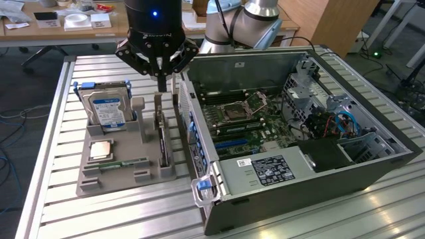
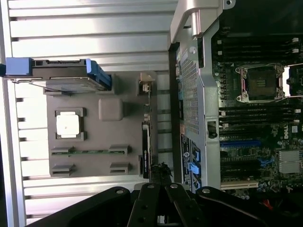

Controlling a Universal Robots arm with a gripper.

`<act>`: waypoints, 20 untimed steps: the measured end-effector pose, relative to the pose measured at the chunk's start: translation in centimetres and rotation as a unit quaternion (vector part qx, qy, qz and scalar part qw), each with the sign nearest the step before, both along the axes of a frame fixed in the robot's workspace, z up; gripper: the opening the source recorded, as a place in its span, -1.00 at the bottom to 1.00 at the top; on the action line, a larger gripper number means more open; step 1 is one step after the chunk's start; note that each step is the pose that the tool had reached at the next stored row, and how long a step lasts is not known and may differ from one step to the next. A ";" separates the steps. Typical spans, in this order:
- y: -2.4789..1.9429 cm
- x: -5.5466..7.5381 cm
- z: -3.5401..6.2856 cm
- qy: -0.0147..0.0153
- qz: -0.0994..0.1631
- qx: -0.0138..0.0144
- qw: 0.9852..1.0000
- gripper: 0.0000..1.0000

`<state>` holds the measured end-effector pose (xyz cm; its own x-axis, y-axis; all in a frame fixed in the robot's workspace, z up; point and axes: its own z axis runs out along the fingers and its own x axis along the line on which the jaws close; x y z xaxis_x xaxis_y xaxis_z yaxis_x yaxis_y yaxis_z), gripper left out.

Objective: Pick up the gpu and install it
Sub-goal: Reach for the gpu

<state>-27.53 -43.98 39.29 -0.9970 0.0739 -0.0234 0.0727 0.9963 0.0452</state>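
The gpu (image 1: 161, 137) is a thin dark card standing on edge in a slot along the side of the grey holder (image 1: 113, 175) that faces the computer case. From the wrist it appears edge-on as a narrow dark strip (image 2: 147, 146). My gripper (image 1: 161, 87) hangs above the card with its two fingers pressed together and nothing between them. The converging fingers (image 2: 159, 176) sit over the gpu, apart from it. The open computer case (image 1: 371, 164) lies just to the exterior view's right of the holder, with its motherboard (image 1: 249, 122) exposed.
The holder (image 2: 94, 163) also carries a silver hard drive with a blue label (image 1: 109, 109), a square processor (image 1: 101, 149) and a slim green memory stick (image 1: 123, 163). The case's metal side wall (image 2: 189, 85) rises close beside the gpu. Desks with clutter stand behind the slatted table.
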 end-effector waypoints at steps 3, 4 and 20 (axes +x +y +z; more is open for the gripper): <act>-0.03 -0.3 -0.03 0.000 0.000 0.000 1.000 -0.79; -0.04 -0.4 -0.03 0.000 0.000 0.000 1.000 -0.79; -0.10 -1.5 -0.28 0.000 0.000 0.000 1.000 -0.79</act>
<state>-29.04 -44.08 39.02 -0.9970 0.0737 -0.0234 0.0726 0.9963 0.0452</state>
